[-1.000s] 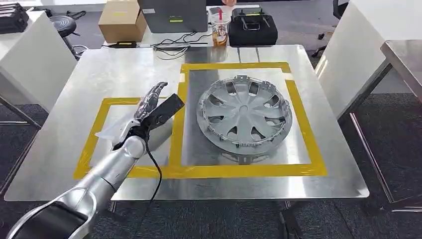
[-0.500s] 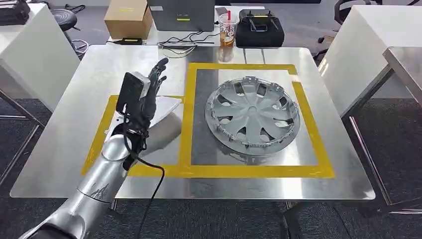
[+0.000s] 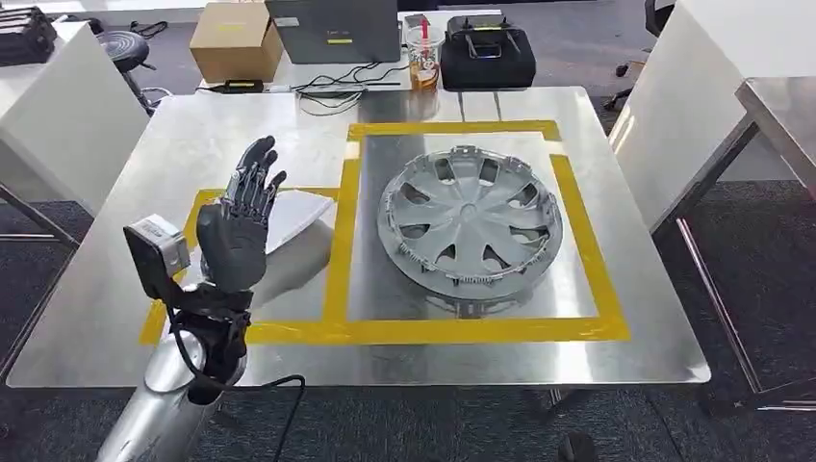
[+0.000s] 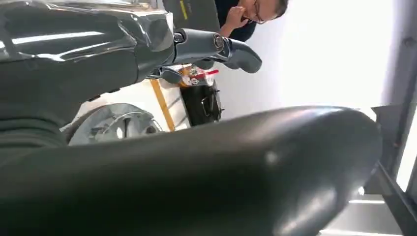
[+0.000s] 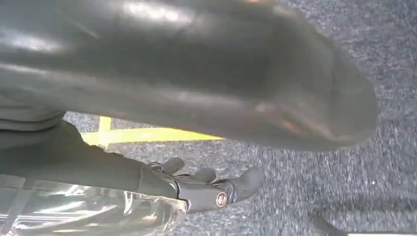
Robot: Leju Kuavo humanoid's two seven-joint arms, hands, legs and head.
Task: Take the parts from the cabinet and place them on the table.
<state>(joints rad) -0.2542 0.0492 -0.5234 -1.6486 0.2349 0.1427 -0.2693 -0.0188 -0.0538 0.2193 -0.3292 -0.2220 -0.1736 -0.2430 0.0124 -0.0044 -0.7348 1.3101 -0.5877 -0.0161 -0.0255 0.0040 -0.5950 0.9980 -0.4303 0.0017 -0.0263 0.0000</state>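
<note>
Left hand [image 3: 236, 236] is raised above the near-left part of the square brushed-metal table [image 3: 144, 173], palm turned toward the head camera, its dark fingers [image 3: 252, 183] spread apart and holding nothing. A small grey camera box [image 3: 154, 252] sits at its wrist, and a black cable [image 3: 274, 385] loops down from the silver forearm. Just beyond the hand, inside the smaller yellow-tape rectangle [image 3: 339, 231], lies a curved white shell-like part [image 3: 296, 214], resting on the tabletop and partly hidden behind the fingers. To the right, well apart from the hand, a round silver plastic wheel cover [image 3: 471, 219] lies flat inside the larger yellow-tape square [image 3: 577, 231].

Right hand [image 5: 206, 189] hangs over grey carpet [image 5: 314, 187] near a strip of yellow floor tape [image 5: 147, 133]; its dark fingers are loosely extended with nothing between them.

At the far edge stand a plastic cup with a red straw [image 3: 423, 58], a black case [image 3: 487, 56], a grey box [image 3: 332, 29] and a brown cardboard box [image 3: 231, 38]. In the left wrist view, a person [image 4: 246, 17] appears beyond the table.
</note>
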